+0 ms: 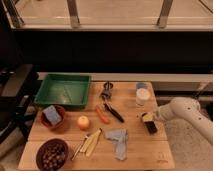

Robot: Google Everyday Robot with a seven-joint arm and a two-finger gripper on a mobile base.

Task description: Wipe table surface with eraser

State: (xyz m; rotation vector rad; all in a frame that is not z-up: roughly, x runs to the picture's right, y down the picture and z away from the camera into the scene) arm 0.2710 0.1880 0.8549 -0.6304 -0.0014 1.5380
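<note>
Eraser held at the right edge of the tabletop, gripper closed on it

The gripper (147,120) reaches in from the right on a white arm (182,110), and its fingers are clamped on the eraser (150,126), which sits low on the table surface (145,150), just inside the right edge and in front of the white cup (143,96). A bare strip runs from there to the front right corner with its small mark (161,156). To the left lies the blue-grey cloth (118,142), near the front edge, and a black-handled tool (114,112) is toward the middle. The green tray (62,90) fills the back left corner. A bowl (52,118) and a dark bowl (52,155) crowd the left edge and front left corner.
</note>
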